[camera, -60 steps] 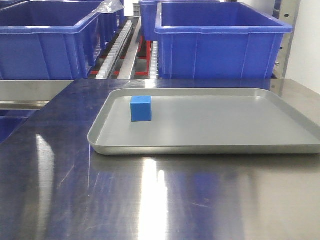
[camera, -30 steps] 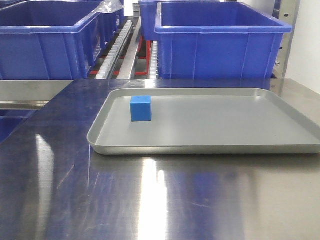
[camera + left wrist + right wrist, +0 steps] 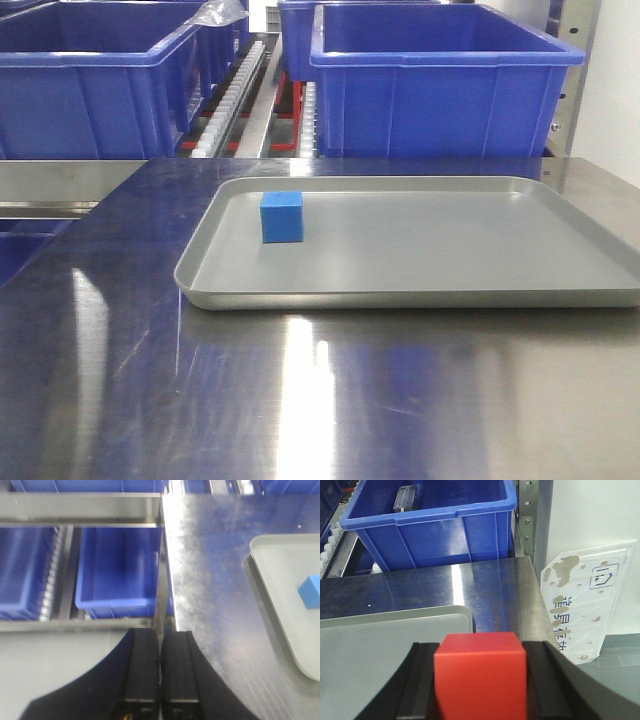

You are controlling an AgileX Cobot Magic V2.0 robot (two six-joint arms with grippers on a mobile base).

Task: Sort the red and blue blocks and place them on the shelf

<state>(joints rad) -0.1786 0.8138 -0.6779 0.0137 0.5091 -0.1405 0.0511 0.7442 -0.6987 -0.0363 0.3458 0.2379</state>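
one blue block (image 3: pixel 282 217), one red block (image 3: pixel 480 672), one tray (image 3: pixel 420 298)

the bright red matte cube (image 3: pixel 480 675) runs off the bottom edge of the right wrist view, so its underside is unseen. it hides the inner faces of the right gripper (image 3: pixel 480 680) clamped on its sides. a small dark object (image 3: pixel 406 497) in the large blue plastic bin (image 3: pixel 445 530) is too small to identify. the left wrist view is blurred. there the small bright blue cube (image 3: pixel 311 591) and the shallow silver tray (image 3: pixel 280 595) are cut off at the right, and the left gripper (image 3: pixel 160 636), fingers pressed together, is cut off at the bottom.
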